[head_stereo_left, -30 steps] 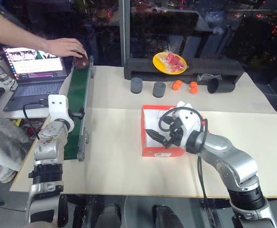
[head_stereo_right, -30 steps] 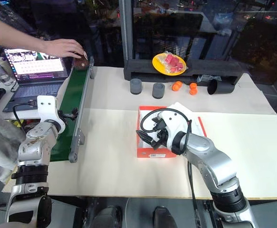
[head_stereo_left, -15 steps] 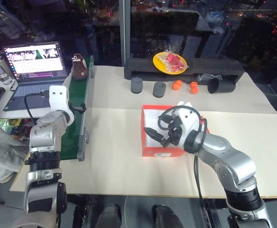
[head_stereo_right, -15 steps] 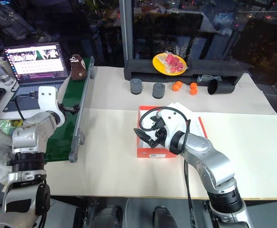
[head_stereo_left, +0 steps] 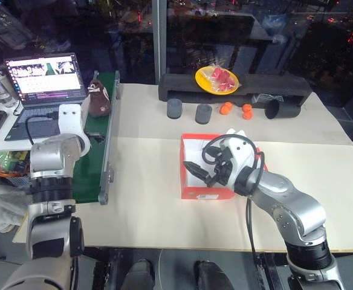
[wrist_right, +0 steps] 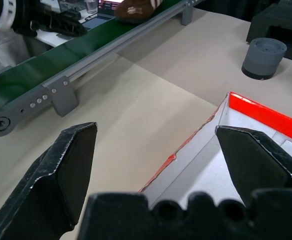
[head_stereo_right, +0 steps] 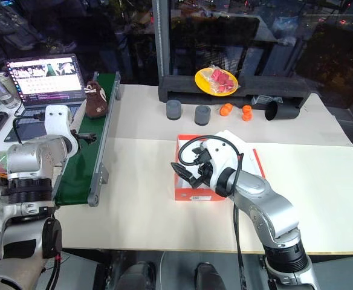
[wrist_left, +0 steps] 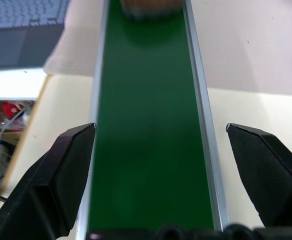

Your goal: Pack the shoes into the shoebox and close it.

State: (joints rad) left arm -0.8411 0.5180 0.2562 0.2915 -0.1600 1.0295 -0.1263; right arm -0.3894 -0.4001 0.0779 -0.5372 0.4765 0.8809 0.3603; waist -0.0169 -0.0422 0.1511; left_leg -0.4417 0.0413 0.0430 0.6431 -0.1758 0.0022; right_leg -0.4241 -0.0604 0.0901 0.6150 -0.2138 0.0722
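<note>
Sitting on the far end of the green belt point(head_stereo_left: 98, 145) is one brown shoe point(head_stereo_left: 99, 98) with white marks on it — it is standing near the laptop point(head_stereo_left: 42, 84), and nothing is touching it. The belt is running along the left edge of the pale worktop point(head_stereo_left: 146, 199).

The left pincer point(wrist_left: 151, 190) is hanging over the near part of the belt, pointing along it toward the shoe. Its two black fingers point(wrist_left: 61, 175) are standing wide apart, with nothing between them.

The shoebox point(head_stereo_left: 191, 181) is lying open in the middle of the worktop, red-orange outside and white inside. The right pincer point(head_stereo_left: 196, 171) is hovering over the left side of the box. Its fingers point(wrist_right: 66, 170) are also spread wide apart and holding nothing — one is sitting over the bare worktop and one over the box.

At the back of the worktop, two dark grey cylinders point(head_stereo_left: 174, 109) are standing side by side. Some small orange balls point(head_stereo_left: 225, 109) are lying next to them. A yellow plate point(head_stereo_left: 216, 81) with red things on it is resting on a black stand behind them.
</note>
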